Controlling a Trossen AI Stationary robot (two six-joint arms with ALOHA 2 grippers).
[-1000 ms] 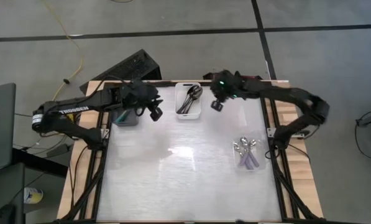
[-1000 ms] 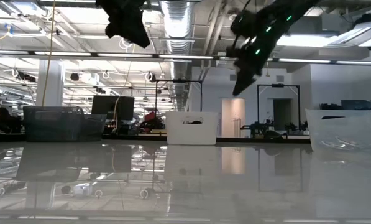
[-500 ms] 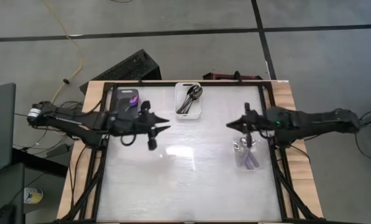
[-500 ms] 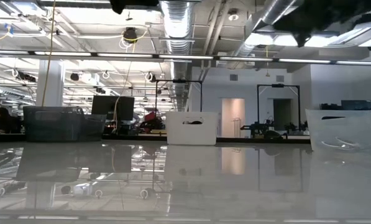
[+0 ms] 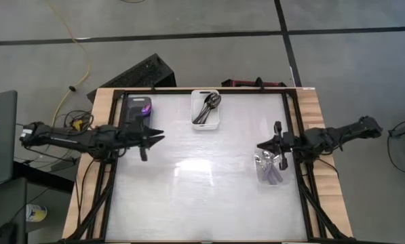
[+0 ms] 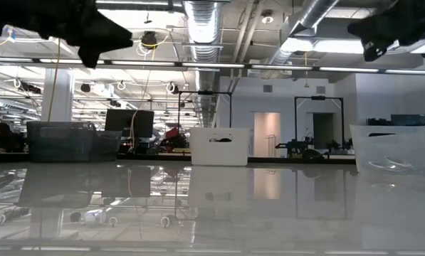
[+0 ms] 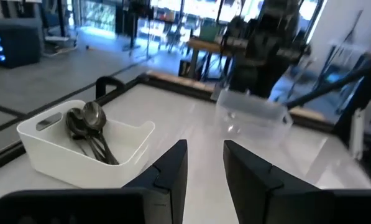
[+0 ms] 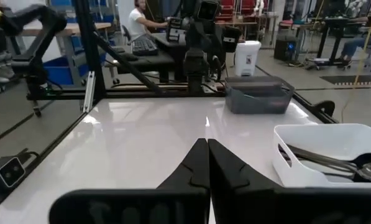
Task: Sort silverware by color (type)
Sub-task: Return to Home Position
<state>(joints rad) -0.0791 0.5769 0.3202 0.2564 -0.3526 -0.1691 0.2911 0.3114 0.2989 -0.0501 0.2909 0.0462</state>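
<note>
The spoons lie in three bins. Dark spoons (image 5: 209, 105) fill the white bin (image 5: 206, 122) at the far edge, also seen as dark spoons (image 7: 89, 134) in the left wrist view. Purple spoons (image 5: 144, 108) lie in the grey bin (image 5: 131, 108). Silver spoons (image 5: 268, 161) lie in the clear bin (image 5: 271, 177) on the right. My left gripper (image 5: 160, 134) hovers near the table's left edge, open by a narrow gap (image 7: 204, 163), holding nothing. My right gripper (image 5: 260, 144) hovers by the clear bin's far corner, shut (image 8: 207, 163) and holding nothing.
The middle and near part of the white tabletop (image 5: 202, 196) carries nothing. A black frame rail (image 5: 304, 196) runs along the table's edges. Both arms hang high above the table in the low view, the left arm (image 6: 91, 28) and the right arm (image 6: 390, 25).
Both arms have drawn back from the far edge and stretched out flat toward their own sides. My left gripper left the grey bin and moved nearer and to the left. My right gripper left the white bin's side and moved right and nearer, to the clear bin.
</note>
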